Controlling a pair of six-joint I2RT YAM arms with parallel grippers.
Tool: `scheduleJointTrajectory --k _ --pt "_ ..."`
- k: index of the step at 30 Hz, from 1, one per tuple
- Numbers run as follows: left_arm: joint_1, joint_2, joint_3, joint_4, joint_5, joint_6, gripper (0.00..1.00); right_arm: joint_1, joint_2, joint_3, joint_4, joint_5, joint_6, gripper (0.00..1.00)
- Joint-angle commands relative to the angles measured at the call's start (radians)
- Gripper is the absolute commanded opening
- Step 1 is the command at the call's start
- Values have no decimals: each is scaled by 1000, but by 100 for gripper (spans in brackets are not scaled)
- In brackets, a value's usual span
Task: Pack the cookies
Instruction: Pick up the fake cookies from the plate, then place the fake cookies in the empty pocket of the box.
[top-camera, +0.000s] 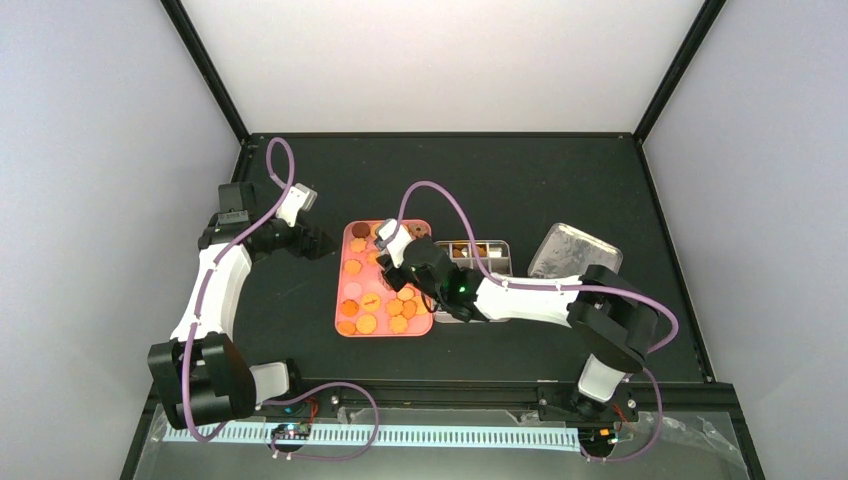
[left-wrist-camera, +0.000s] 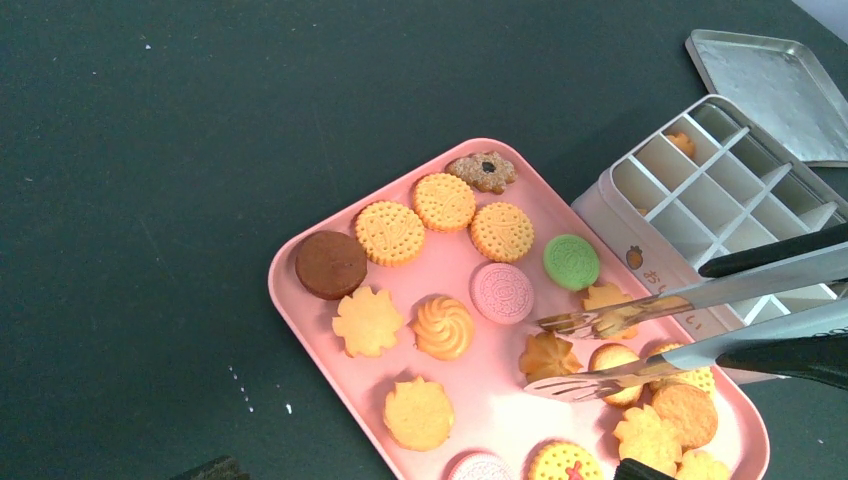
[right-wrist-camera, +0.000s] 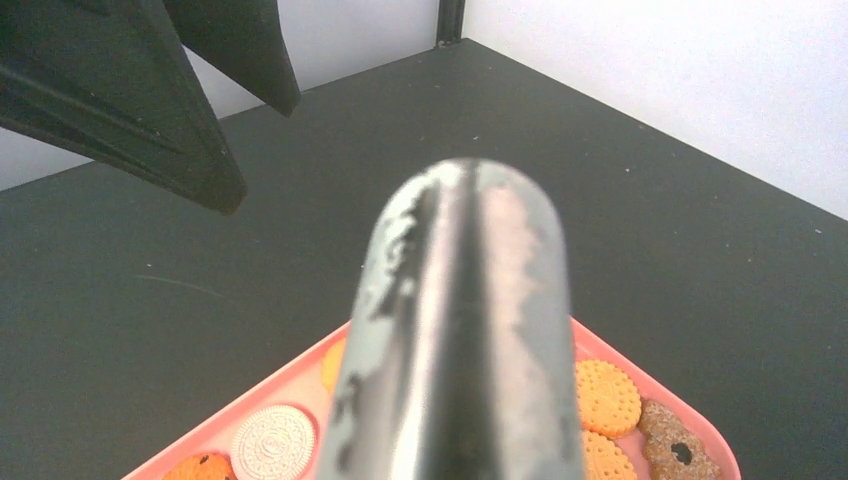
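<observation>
Right claw (top-camera: 410, 264) clamps the tongs (left-wrist-camera: 700, 290), tips apart astride a small orange cookie (left-wrist-camera: 548, 355). Other cookies (left-wrist-camera: 445, 200) lie on the pink tray (left-wrist-camera: 290, 300). Close tips evenly, lift straight, then cross to the divided tin (left-wrist-camera: 612, 215). Left claw (top-camera: 312, 242) seems wide, idle beside the tray.

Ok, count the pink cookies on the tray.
2. One pink cookie sits mid-tray beside the green cookie; the other is cut off at the bottom of the left wrist view. More may hide under the tongs.
</observation>
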Motion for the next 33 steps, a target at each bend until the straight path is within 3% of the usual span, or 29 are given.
scheduleJointTrajectory --k 1,7,15,27,33 --pt "11 -22 40 -9 9 20 98 4 -22 -9 -17 31 7 23" --pt "10 -21 39 -11 11 20 98 -3 -106 2 -13 39 16 13" --pt "10 -27 44 -12 8 23 98 -51 -286 -38 -42 91 -15 13" --pt "10 -25 40 -4 17 18 98 -335 -627 -297 -163 280 82 14" --pt "10 -17 41 0 31 11 98 -369 -664 -336 -198 346 101 16"
